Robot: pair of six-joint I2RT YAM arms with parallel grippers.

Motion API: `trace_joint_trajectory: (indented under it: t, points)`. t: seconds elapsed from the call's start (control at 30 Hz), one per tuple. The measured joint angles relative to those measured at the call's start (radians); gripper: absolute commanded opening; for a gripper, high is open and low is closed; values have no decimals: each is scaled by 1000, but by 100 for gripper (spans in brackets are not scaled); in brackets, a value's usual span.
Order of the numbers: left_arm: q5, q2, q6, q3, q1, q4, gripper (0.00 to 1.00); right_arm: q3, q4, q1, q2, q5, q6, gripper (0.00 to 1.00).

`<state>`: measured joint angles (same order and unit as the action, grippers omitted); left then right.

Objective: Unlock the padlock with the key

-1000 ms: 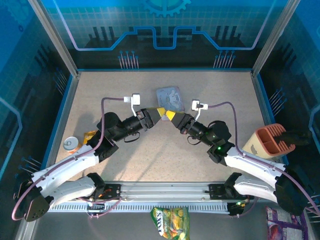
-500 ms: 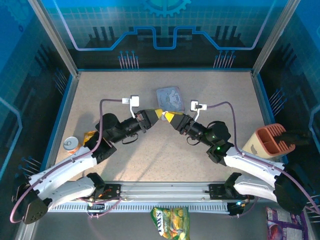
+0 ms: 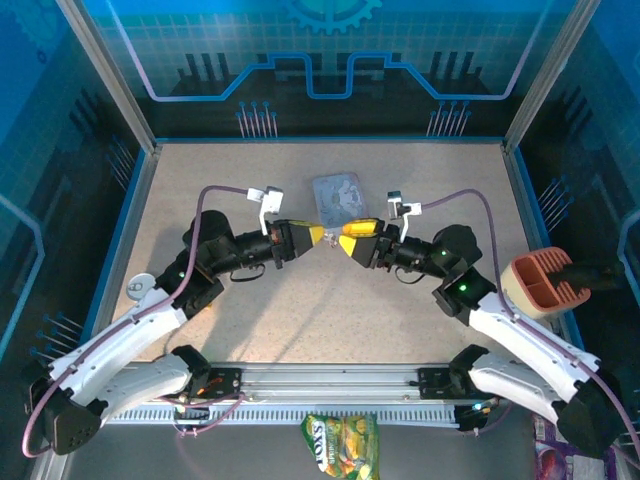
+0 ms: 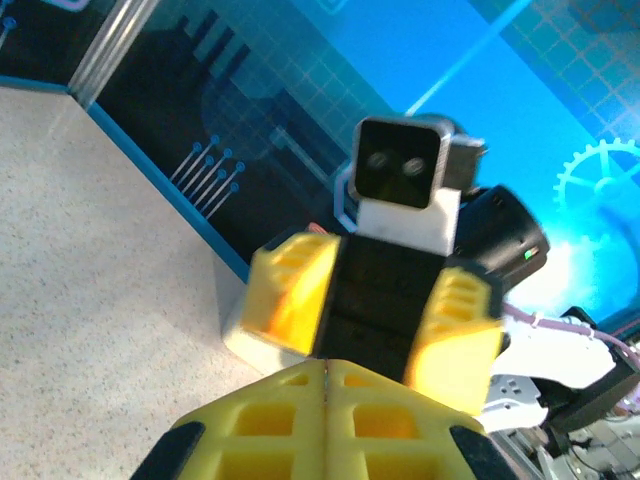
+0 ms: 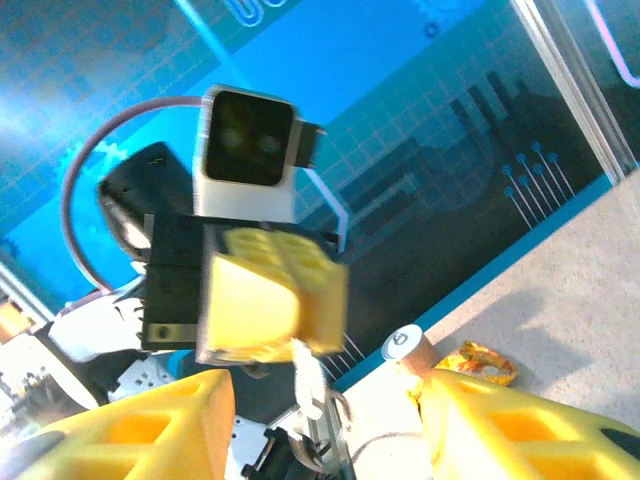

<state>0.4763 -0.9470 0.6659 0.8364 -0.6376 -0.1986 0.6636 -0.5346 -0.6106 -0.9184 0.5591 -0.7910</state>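
Left jaws pressed together, pinching what looks like the tiny padlock (image 5: 306, 385), dangling centre-frame over the worktop (image 3: 420, 300); right jaws spread just beside. Probably light, slippery metal, better held by its body than its thin loop.

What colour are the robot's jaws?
Yellow. The right gripper's jaws show best in the left wrist view.

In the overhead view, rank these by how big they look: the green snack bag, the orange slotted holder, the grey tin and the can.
1. Green snack bag and orange slotted holder: about alike; the bag runs off the bottom edge.
2. Grey tin.
3. Can, partly hidden by the left arm.
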Motion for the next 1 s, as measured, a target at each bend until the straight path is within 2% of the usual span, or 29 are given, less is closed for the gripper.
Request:
trace_joint_trajectory:
  t: [0.17, 0.33, 0.77, 0.87, 0.97, 1.0]
  points:
    - [46, -27, -12, 1, 0, 13, 0, 14, 45, -13, -5, 53, 34, 44]
    - [68, -30, -12, 1, 0, 10, 0, 14, 83, -38, -43, 75, 41, 44]
    - [84, -29, -14, 1, 0, 7, 0, 13, 58, -39, -44, 77, 24, 21]
    - [90, -25, -14, 1, 0, 6, 0, 12, 39, -39, -45, 77, 15, 12]
    - [94, -19, -14, 1, 0, 7, 0, 12, 28, -39, -52, 78, 4, 13]
    - [94, -19, -14, 1, 0, 7, 0, 12, 26, -39, -53, 78, 2, 19]
